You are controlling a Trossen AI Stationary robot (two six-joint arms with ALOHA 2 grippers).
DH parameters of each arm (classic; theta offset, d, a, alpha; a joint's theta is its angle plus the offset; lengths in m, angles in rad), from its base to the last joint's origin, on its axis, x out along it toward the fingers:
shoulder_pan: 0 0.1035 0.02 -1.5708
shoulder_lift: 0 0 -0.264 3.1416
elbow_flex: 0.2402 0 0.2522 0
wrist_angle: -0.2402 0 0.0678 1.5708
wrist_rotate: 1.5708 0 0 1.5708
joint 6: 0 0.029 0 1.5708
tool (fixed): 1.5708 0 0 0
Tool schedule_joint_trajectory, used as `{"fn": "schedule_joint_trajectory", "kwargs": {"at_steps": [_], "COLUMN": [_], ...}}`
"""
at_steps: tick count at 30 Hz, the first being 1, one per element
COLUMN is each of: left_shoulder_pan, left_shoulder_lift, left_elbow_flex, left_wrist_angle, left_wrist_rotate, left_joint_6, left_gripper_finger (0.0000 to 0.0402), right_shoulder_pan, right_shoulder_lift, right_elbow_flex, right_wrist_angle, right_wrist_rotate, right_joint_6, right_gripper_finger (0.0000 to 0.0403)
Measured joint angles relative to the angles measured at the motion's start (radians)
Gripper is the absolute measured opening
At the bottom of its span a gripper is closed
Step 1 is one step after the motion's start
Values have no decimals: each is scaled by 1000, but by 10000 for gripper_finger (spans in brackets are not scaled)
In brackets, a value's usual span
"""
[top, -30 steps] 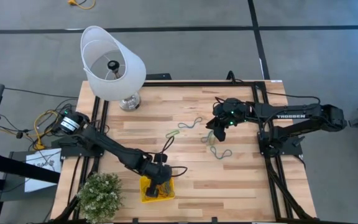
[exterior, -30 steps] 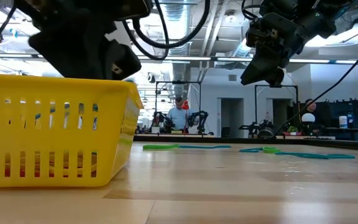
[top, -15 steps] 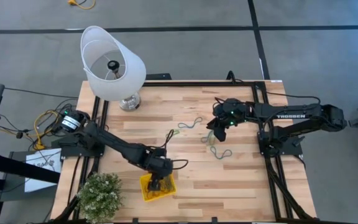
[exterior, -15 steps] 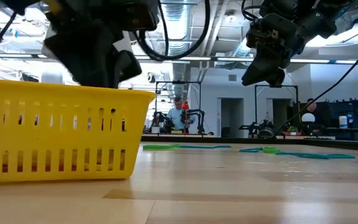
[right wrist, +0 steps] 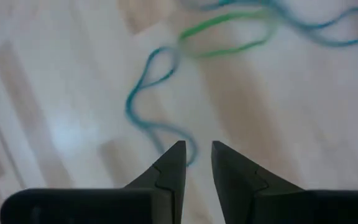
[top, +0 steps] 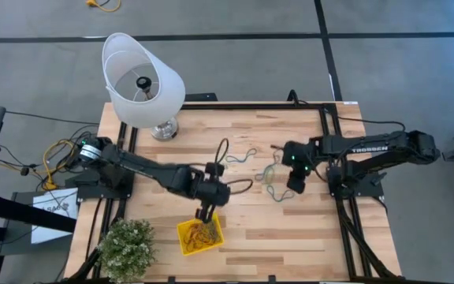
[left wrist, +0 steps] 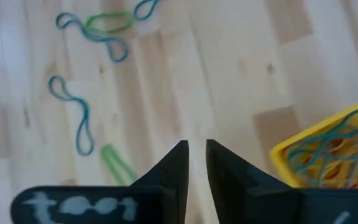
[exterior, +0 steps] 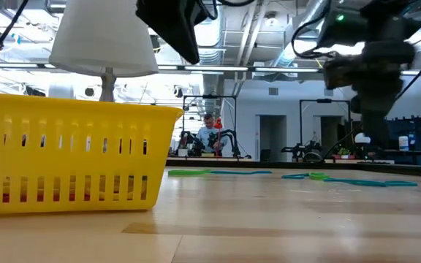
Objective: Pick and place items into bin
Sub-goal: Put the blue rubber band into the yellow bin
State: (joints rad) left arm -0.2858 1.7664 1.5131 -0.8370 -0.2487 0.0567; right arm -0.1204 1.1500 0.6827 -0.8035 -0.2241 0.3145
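While the yellow bin (top: pixel 199 236) of bands sits near the worktop's (top: pixel 243 237) front-left corner beside a potted plant (top: pixel 124 246), left hand (top: pixel 209 207) above it, nearly closed, empty, right hand (top: pixel 296 183) likewise over loose bands (top: pixel 273 183) mid-worktop, lamp (top: pixel 142 80) at rear-left corner.

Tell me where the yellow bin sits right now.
In the high view the yellow bin sits near the table's front edge on the left side, just right of the potted plant, with the left gripper just beyond it.

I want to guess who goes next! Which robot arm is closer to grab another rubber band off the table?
Probably the right. Its hand hangs empty right over a blue band. The left hand sits near the yellow bin.
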Motion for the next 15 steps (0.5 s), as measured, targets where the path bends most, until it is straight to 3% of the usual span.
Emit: {"fn": "schedule_joint_trajectory", "kwargs": {"at_steps": [5, 10, 15], "left_shoulder_pan": [88, 163, 235], "left_shoulder_lift": [-23, -86, -177], "left_elbow_flex": [22, 22, 6], "left_wrist_angle": [-94, -119, -84], "left_wrist_rotate": [2, 7, 129], "left_joint_6": [43, 102, 168], "left_gripper_finger": [45, 45, 45], "right_shoulder_pan": [185, 359, 447], "right_shoulder_lift": [0, 0, 44], "right_elbow_flex": [0, 0, 0], "right_wrist_angle": [76, 208, 224], "right_wrist_rotate": [40, 204, 331], "right_joint_6": [-46, -57, 88], "right_gripper_finger": [71, 71, 71]}}
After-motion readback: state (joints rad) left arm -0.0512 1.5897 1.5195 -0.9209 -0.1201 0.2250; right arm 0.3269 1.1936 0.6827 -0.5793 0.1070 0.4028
